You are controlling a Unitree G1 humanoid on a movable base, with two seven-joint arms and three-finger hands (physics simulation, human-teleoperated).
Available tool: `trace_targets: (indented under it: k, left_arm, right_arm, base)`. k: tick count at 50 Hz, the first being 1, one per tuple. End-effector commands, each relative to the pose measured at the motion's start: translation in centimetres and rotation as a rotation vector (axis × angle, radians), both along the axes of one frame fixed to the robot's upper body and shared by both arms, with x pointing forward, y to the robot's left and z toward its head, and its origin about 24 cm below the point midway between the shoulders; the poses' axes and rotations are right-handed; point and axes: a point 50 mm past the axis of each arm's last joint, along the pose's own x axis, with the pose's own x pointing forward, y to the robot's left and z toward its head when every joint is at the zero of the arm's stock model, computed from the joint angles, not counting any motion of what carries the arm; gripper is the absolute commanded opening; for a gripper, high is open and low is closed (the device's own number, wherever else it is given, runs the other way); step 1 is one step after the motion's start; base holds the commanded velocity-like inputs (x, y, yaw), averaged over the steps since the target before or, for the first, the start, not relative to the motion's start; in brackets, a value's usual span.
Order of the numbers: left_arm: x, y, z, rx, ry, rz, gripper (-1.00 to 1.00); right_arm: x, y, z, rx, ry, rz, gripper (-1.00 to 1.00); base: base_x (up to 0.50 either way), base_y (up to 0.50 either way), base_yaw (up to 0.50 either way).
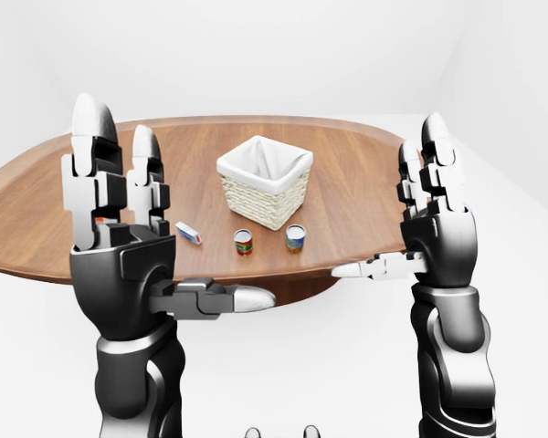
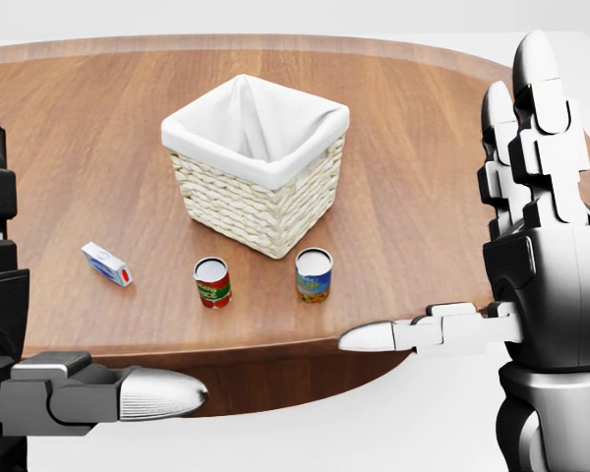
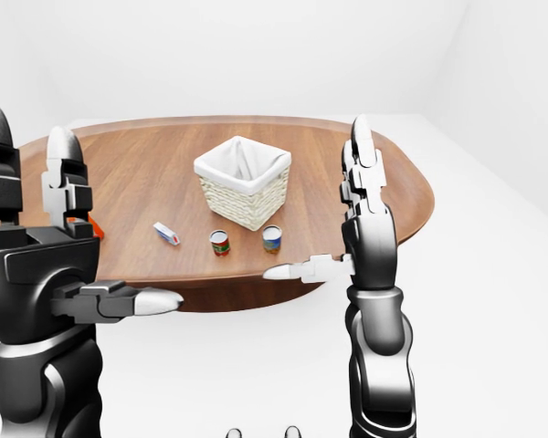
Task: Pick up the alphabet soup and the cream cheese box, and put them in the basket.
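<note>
A woven basket [image 2: 248, 208] with a white liner stands in the middle of the round wooden table [image 2: 88, 138]. Below it in the head view stand two small upright cans, one red-labelled [image 2: 213, 283] and one blue-and-yellow [image 2: 314, 275]; I cannot read which is the alphabet soup. The cream cheese box [image 2: 106, 264], white and blue with a red end, lies flat to their left. My left hand [image 1: 137, 228] and right hand [image 1: 411, 214] are raised on the near side of the table, fingers up, thumbs pointing inward, both open and empty, well short of the objects.
A small orange thing [image 3: 96, 226] shows on the table behind my left hand, mostly hidden. The table's near edge [image 2: 275, 346] runs between my thumbs. White floor and walls surround the table.
</note>
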Motion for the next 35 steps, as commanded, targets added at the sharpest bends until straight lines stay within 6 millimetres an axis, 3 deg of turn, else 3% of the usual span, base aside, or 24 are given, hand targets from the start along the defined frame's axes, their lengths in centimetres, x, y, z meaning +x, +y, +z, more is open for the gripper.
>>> trace_targets:
  k: [1,35]
  left_arm:
    - [0.06,0.13,0.06,-0.003,-0.003,0.002,1.00]
    - [0.12,0.10,-0.06,0.005,0.004,0.004,1.00]
  right_arm:
    - [-0.02,0.05,0.01,-0.003,0.000,0.001,1.00]
    - [0.14,0.37,-0.12,-0.023,0.006,-0.007,1.00]
  base:
    - [0.00,-0.26,0.00]
    - [0.00,-0.03,0.00]
